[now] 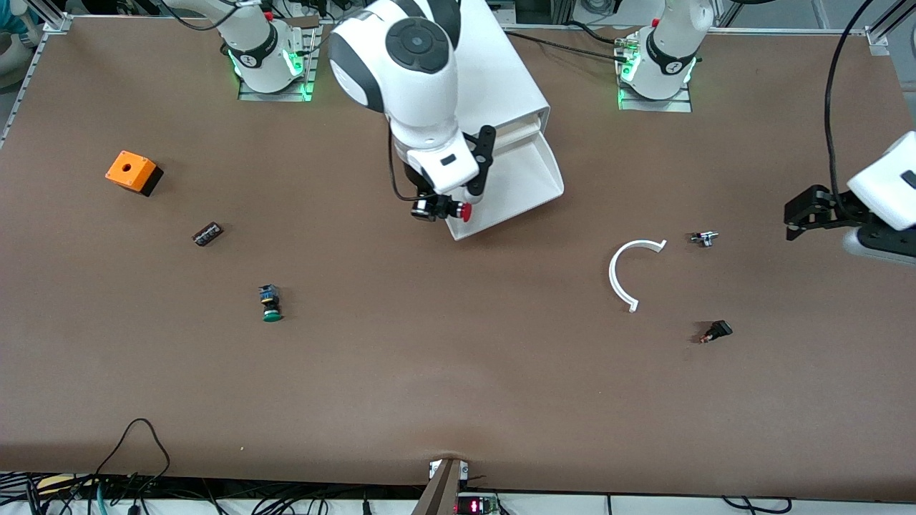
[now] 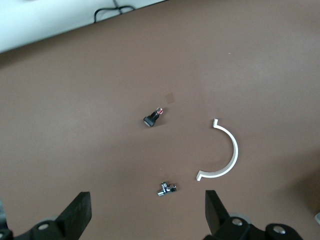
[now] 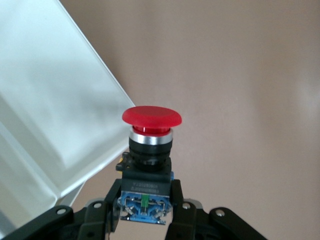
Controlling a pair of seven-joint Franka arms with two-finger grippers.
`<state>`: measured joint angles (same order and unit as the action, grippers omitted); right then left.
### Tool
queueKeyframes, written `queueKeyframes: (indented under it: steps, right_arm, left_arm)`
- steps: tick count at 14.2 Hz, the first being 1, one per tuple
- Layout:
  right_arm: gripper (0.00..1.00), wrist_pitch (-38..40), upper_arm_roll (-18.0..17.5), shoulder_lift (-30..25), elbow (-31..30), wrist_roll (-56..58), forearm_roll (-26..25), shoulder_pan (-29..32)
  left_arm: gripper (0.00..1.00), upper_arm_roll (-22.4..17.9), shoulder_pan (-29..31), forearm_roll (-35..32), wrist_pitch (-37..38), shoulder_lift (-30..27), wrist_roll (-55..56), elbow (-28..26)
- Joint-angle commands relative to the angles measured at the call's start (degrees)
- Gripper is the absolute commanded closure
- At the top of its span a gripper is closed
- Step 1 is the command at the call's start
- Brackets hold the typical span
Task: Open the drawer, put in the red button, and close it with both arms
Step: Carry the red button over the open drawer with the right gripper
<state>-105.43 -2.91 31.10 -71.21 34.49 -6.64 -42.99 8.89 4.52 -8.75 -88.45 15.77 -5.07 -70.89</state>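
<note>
The white drawer stands pulled out of the white cabinet, its tray open. My right gripper hangs over the drawer's rim on the side toward the right arm's end of the table. It is shut on the blue-and-black body of the red button. The button's red cap points toward the tray, just at its rim. My left gripper waits at the left arm's end of the table, open, with nothing between its fingers.
A green-capped switch, a small dark block and an orange box lie toward the right arm's end. A white curved piece, a metal fitting and a small black part lie toward the left arm's end.
</note>
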Motion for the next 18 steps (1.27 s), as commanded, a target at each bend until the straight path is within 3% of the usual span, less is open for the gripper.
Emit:
queueKeyframes:
  steps: [1, 3, 5, 6, 14, 18]
  right_arm:
    - [0.85, 1.4, 0.9, 3.8, 5.5, 3.9, -0.8, -4.0]
    - [0.85, 1.1, 1.0, 4.1, 5.5, 7.8, -0.8, -5.6]
    - [0.85, 1.2, 0.9, 4.2, 5.3, 11.5, -0.7, -5.8]
    - [0.85, 1.1, 0.9, 4.4, 5.1, 14.6, -0.4, -6.1]
    - [0.84, 0.6, 0.9, 7.1, 2.8, 19.5, -0.5, -8.2]
    - [0.84, -6.8, 0.9, 9.2, 1.1, 18.9, -0.5, -8.5]
  left_arm:
    - [0.00, 1.0, 1.5, -0.7, 1.8, -1.1, 9.6, -1.0]
    - [0.00, 1.4, 4.0, 1.7, -1.8, -6.4, 9.5, -8.5]
    - [0.00, 1.4, 4.2, 2.4, -10.0, -13.9, 9.6, -20.4]
    - [0.00, 1.4, 5.0, 3.2, -10.9, -15.5, 9.6, -22.9]
    - [0.00, 2.3, 4.7, 6.1, -6.0, -15.2, 9.7, -21.8]
    - [0.00, 3.2, 1.1, 5.1, -3.7, -12.8, 9.8, -20.0]
